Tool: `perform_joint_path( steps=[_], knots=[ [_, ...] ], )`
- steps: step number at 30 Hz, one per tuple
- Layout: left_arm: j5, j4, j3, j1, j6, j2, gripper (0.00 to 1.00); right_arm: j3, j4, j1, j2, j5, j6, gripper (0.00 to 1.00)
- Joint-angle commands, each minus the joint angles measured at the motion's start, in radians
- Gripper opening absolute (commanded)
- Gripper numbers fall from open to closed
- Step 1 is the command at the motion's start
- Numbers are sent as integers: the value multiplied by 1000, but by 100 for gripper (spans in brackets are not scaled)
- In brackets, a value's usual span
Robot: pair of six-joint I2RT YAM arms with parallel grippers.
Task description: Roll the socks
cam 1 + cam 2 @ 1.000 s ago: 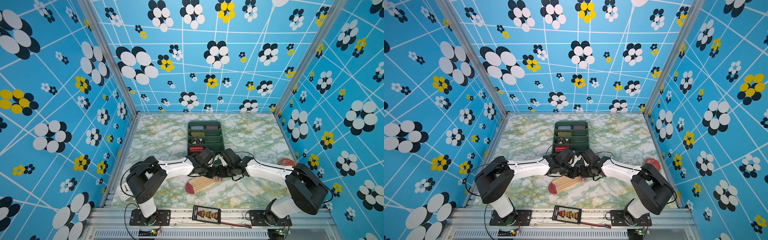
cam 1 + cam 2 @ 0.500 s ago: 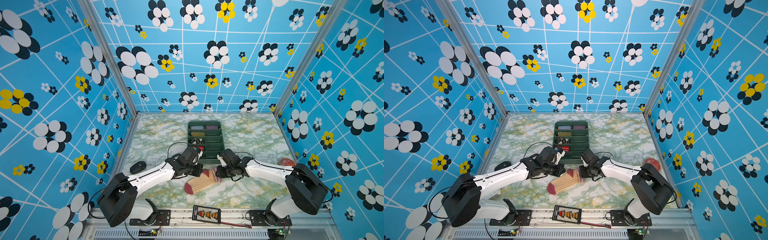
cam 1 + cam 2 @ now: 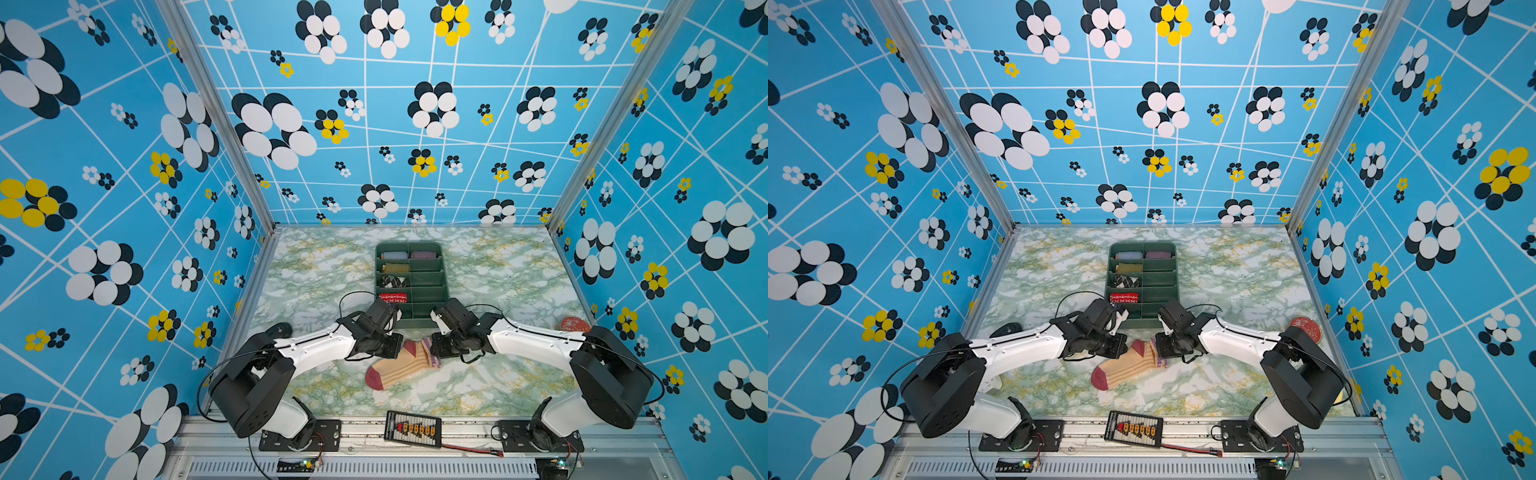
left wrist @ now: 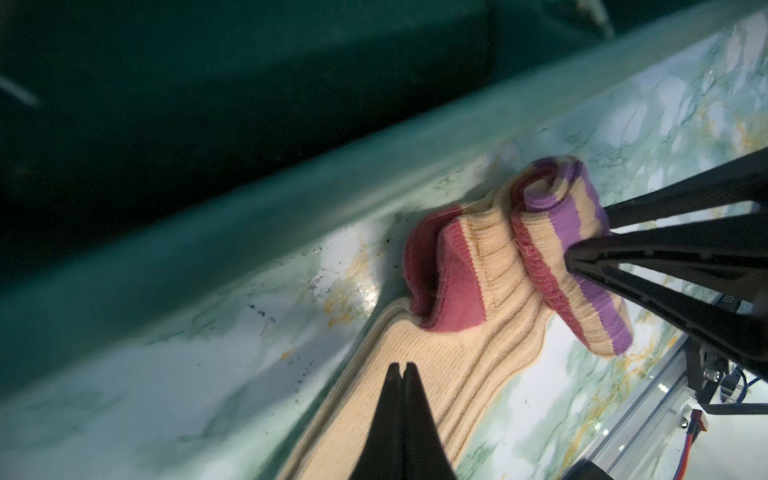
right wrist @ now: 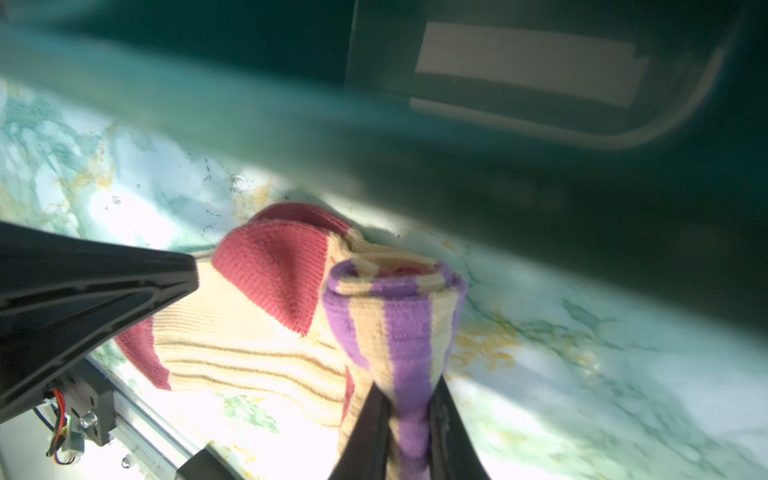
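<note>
Found socks (image 3: pixel 399 365) on the table (image 3: pixel 498 374), front middle, just in front of the green tray (image 3: pixel 444 270). Saw the pair stacked one on the other and lying slanted: dark red toe toward the front rail, heel and cuff end close to the tray's near wall.

Saw the right gripper (image 5: pixel 409 399) clamped on the purple-striped cuff end, fabric pinched thin between the fingers. Saw the cuff rolled up on itself in a small roll, lifted off the table at the grip.

Saw the left gripper (image 4: pixel 400 368) fully closed, tips together, nothing caught between them. Placed its tips at the cream foot part, just beside the heel patch. Could not tell whether the tips pressed on the knit or sat just above it; gripper body blocked that spot in both top views.

Noted both grippers low and near each other, left coming in from the left, right from the right, heel between them.

In the tray's left column, spotted a red white-patterned roll (image 3: pixel 392 297) and a black-and-white diamond roll (image 3: pixel 393 281) in the next compartment back, more rolls behind those. Saw the sock foot lying flat, ribs showing.
</note>
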Motion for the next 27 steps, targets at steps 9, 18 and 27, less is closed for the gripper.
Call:
perform_joint_path(
  steps=[9, 18, 27],
  knots=[
    [30, 72, -6, -29, -13, 74, 0, 50, -66, 35, 20, 19, 20, 17],
    [23, 43, 34, -54, -18, 24, 0, 75, -66, 73, 95, 68, 71, 16],
    [41, 77, 61, -90, -42, -12, 1, 63, -67, 78, 113, 121, 107, 16]
  ],
)
